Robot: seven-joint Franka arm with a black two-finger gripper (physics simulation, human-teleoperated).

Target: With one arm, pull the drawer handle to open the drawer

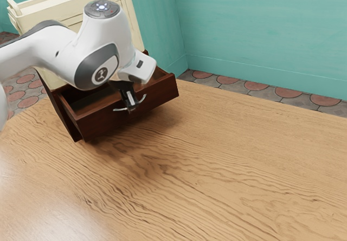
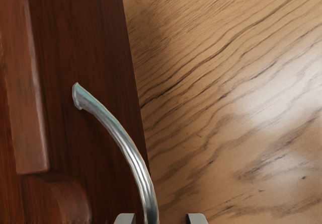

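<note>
Teal walls [image 1: 260, 30] run along the top of the frame, above a strip of patterned floor tiles [image 1: 255, 86]; a wooden table [image 1: 217, 176] spreads across the middle and bottom. At upper left stands a cream case [image 1: 132, 8], with the dark brown drawer [image 1: 100, 124] below it, left of centre in the frame. The drawer is partly out, its hollow inside visible. The white arm [image 1: 46, 51] comes in from the left edge, and the gripper [image 1: 130, 106] is at the curved metal handle [image 2: 132, 151], fingers [image 2: 197, 219] apart, the handle between them, nearer one than the other.
</note>
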